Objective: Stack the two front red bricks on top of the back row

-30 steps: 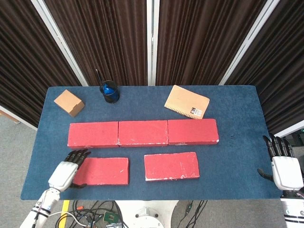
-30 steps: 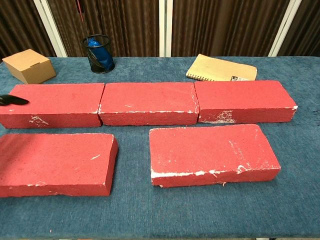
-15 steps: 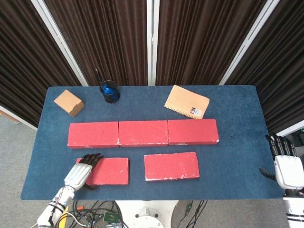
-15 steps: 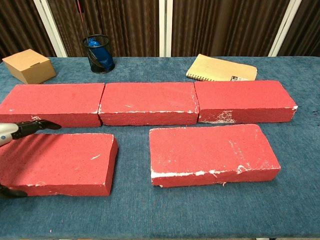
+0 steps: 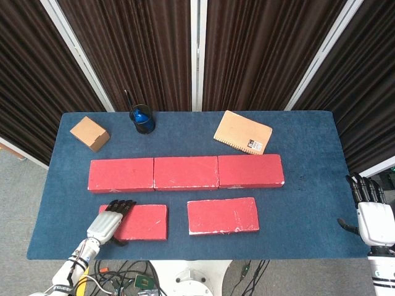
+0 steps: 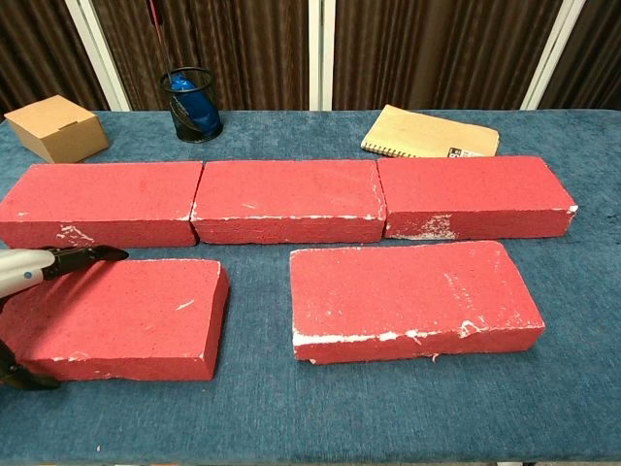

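Front left brick (image 5: 141,221) lies on the blue table (image 5: 308,203) before the 3-brick back row (image 5: 185,172); your left hand (image 5: 110,221) straddles its left end, your right hand (image 5: 370,216) hovers spread, empty.

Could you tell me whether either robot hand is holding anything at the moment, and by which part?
The left robot hand straddles the left end of the front-left red brick, which still lies flat; a firm hold cannot be told. The right robot hand holds nothing.
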Tool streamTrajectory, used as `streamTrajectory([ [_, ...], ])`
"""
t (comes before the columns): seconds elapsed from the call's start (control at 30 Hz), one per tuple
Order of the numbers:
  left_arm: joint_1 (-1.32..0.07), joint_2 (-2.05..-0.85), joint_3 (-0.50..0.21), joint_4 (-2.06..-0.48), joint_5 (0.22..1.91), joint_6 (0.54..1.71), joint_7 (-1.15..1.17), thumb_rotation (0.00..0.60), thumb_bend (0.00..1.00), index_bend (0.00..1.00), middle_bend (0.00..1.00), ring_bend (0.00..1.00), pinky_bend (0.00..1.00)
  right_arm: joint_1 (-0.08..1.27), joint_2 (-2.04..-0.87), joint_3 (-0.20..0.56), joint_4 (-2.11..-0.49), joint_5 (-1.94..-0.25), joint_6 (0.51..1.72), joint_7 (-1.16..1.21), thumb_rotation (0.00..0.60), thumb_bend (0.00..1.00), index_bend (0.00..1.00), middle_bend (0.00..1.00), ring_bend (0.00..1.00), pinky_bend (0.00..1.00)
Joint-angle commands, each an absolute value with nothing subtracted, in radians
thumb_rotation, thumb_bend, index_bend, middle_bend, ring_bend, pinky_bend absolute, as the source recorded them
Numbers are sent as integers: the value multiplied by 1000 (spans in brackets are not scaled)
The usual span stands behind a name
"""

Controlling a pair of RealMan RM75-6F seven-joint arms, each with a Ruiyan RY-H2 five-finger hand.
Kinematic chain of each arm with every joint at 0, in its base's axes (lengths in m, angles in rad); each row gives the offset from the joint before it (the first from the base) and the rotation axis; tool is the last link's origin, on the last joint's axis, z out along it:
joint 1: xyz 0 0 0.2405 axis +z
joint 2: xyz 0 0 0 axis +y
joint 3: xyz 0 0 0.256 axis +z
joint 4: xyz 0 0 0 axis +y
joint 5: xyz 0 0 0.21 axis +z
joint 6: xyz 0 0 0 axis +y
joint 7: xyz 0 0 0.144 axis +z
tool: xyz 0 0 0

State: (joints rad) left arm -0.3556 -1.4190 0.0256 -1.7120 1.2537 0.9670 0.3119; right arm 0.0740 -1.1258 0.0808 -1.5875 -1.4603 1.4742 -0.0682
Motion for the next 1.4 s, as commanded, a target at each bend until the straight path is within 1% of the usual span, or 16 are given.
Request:
streamTrajectory([
  [0.03, -362, -1412, 30, -1720, 1250, 961, 311, 600, 0, 0, 131, 0, 0, 74, -1127, 81, -1585, -1459, 1473, -67, 600, 0, 0, 0, 0, 0],
  [0.1, -363, -1412, 30, -1720, 1257, 971, 308, 600, 2, 0, 192, 0, 0, 74, -1129, 81, -1583, -1457, 1471, -66, 600, 0, 0, 0, 0, 0],
  [0.2, -361, -1415, 31, -1719, 1259, 986, 306, 600, 30, 1, 234, 0, 0, 74, -1132, 81, -1579, -1454, 1469, -64, 600, 0, 0, 0, 0, 0],
  [0.3, -362, -1411, 29, -1732, 1257, 995, 303, 600, 63, 2, 258, 0, 0, 74, -1135, 83, -1576, -1449, 1468, -63, 600, 0, 0, 0, 0, 0],
  [0.37, -362, -1404, 28, -1746, 1260, 1006, 302, 600, 67, 2, 265, 0, 0, 73, -1135, 84, -1576, -1447, 1469, -62, 600, 0, 0, 0, 0, 0],
  [0.47, -360, -1374, 25, -1787, 1279, 1031, 294, 600, 70, 2, 263, 0, 0, 72, -1134, 85, -1575, -1447, 1471, -61, 600, 0, 0, 0, 0, 0],
  [0.53, -366, -1333, 17, -1817, 1291, 1042, 293, 600, 70, 2, 256, 0, 0, 71, -1132, 86, -1574, -1444, 1472, -64, 600, 0, 0, 0, 0, 0],
  [0.67, -395, -1255, -36, -1856, 1279, 1056, 301, 600, 70, 2, 253, 0, 0, 73, -1133, 88, -1568, -1435, 1465, -68, 600, 0, 0, 0, 0, 0],
  [0.8, -464, -1208, -119, -1860, 1204, 1028, 349, 600, 70, 2, 253, 0, 0, 75, -1135, 89, -1565, -1432, 1460, -67, 600, 0, 0, 0, 0, 0],
  [0.93, -549, -1226, -186, -1812, 1093, 957, 371, 600, 71, 2, 254, 0, 0, 80, -1133, 80, -1562, -1449, 1453, -65, 600, 0, 0, 0, 0, 0],
  [1.0, -591, -1257, -210, -1757, 1041, 915, 358, 600, 71, 2, 256, 0, 2, 81, -1135, 79, -1562, -1454, 1454, -64, 600, 0, 0, 0, 0, 0],
  [1.1, -643, -1307, -225, -1668, 969, 850, 336, 600, 71, 2, 256, 0, 31, 83, -1138, 80, -1565, -1456, 1455, -66, 600, 0, 0, 0, 0, 0],
  [1.2, -686, -1355, -232, -1582, 911, 797, 315, 600, 70, 2, 256, 0, 34, 84, -1138, 84, -1572, -1445, 1451, -76, 600, 0, 0, 0, 0, 0],
  [1.4, -734, -1407, -225, -1489, 874, 751, 288, 600, 70, 2, 253, 0, 33, 89, -1138, 87, -1574, -1429, 1436, -79, 600, 0, 0, 0, 0, 0],
])
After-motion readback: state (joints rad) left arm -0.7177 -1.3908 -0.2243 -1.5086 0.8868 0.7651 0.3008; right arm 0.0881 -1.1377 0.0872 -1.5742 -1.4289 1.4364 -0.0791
